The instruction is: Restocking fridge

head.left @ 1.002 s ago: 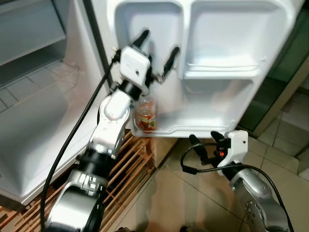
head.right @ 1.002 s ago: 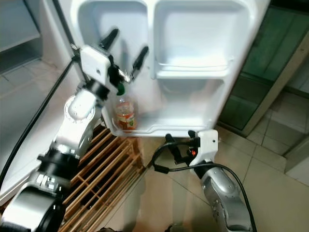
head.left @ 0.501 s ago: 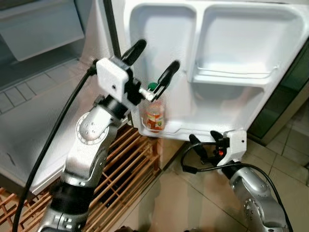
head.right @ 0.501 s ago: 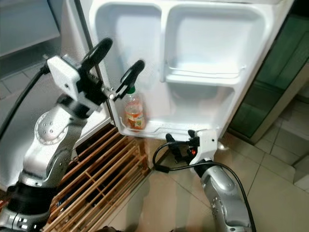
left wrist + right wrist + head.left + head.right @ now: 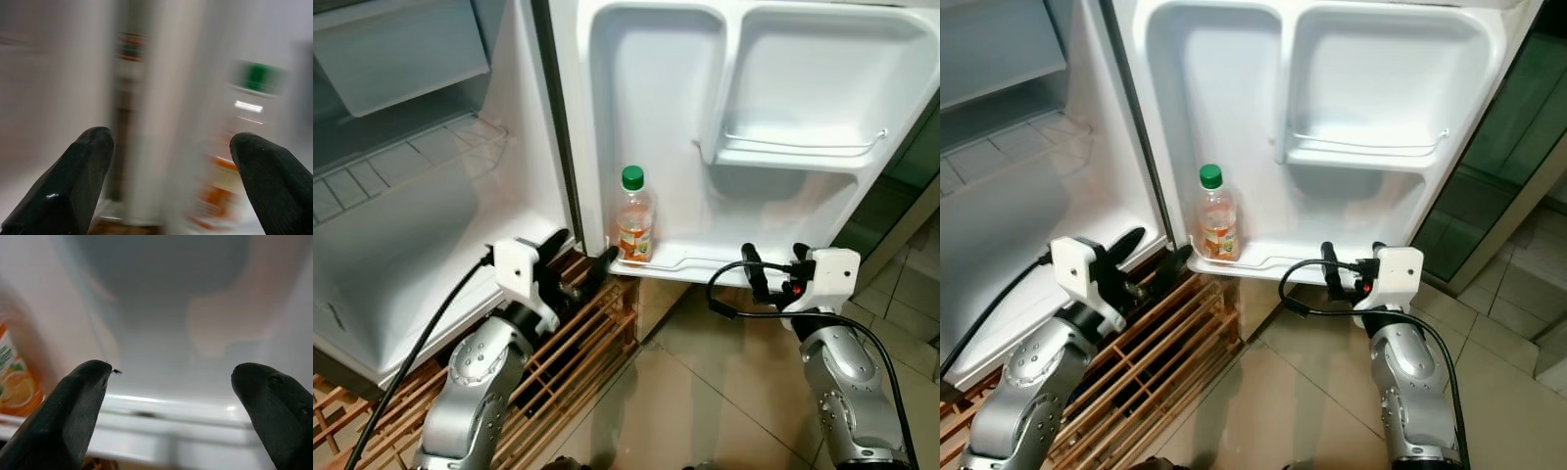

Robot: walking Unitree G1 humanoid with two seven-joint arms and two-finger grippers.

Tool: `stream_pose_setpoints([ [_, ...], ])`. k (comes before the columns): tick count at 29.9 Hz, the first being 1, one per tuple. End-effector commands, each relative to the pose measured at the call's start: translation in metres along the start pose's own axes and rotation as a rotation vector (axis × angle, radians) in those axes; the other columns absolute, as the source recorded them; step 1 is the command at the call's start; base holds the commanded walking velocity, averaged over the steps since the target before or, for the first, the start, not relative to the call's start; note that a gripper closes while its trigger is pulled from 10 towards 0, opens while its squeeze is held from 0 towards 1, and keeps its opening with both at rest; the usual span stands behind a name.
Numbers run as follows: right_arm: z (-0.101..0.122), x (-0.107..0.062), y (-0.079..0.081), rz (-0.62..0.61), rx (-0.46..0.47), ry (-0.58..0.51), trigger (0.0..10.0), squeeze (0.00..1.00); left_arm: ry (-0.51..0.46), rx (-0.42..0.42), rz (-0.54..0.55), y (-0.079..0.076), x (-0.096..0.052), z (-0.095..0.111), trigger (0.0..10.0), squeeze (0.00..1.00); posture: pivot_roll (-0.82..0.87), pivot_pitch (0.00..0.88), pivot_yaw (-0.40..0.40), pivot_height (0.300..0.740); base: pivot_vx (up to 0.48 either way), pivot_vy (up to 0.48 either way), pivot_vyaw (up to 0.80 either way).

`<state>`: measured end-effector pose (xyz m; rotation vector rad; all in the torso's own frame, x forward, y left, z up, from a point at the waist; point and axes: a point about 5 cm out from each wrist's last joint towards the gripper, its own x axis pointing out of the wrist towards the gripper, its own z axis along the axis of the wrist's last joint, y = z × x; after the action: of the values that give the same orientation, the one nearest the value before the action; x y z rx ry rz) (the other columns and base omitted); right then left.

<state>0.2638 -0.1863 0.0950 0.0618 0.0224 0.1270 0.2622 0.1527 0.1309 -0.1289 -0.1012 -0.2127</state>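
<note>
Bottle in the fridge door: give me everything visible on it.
The bottle is clear plastic with a green screw cap and an orange-and-white label around its lower body. It stands upright at the hinge-side end of the bottom shelf of the open fridge door, close to the shelf's side wall. Nothing grips it: the left gripper is open, below and beside the shelf, apart from the bottle. The left wrist view shows it blurred.
</note>
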Motion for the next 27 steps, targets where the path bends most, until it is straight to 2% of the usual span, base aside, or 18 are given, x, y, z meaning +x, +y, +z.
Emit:
stream_pose_setpoints([
  [1,0.002,0.004,0.004,0.018,-0.007,-0.012,10.0,0.0,0.019,0.094,0.076,0.007,-0.003,-0.003,10.0,0.0,-0.05,0.0,-0.006,0.74,0.0,0.0,0.0],
  [2,0.001,0.007,0.005,0.028,-0.005,-0.011,10.0,0.0,0.013,0.132,0.052,0.003,-0.003,-0.002,10.0,0.0,-0.04,0.0,-0.013,0.74,0.0,0.0,0.0],
  [7,0.004,0.015,0.007,0.037,-0.01,-0.022,10.0,0.0,-0.016,0.106,0.038,0.002,0.002,0.004,10.0,0.0,-0.03,0.0,-0.018,0.74,0.0,-0.306,0.0],
  [13,0.003,0.017,0.009,0.042,-0.009,-0.025,10.0,0.0,-0.066,0.14,-0.059,-0.016,0.004,0.009,10.0,0.0,-0.03,0.0,-0.006,0.74,0.0,-0.48,0.0],
  [17,0.002,0.016,0.011,0.046,-0.005,-0.025,10.0,0.0,-0.076,0.141,-0.072,-0.017,0.004,0.01,10.0,0.0,-0.03,0.0,-0.004,0.74,0.0,-0.48,0.0],
  [21,0.0,0.015,0.017,0.069,-0.007,-0.025,10.0,0.0,-0.092,0.18,-0.106,-0.018,0.006,0.013,10.0,0.0,-0.04,0.0,0.003,0.74,0.0,-0.48,0.0],
  [27,0.0,0.014,0.015,0.085,-0.036,-0.023,10.0,0.0,-0.079,0.209,-0.108,-0.016,0.015,0.008,10.0,0.0,-0.04,0.0,-0.007,0.74,0.0,-0.48,0.77],
])
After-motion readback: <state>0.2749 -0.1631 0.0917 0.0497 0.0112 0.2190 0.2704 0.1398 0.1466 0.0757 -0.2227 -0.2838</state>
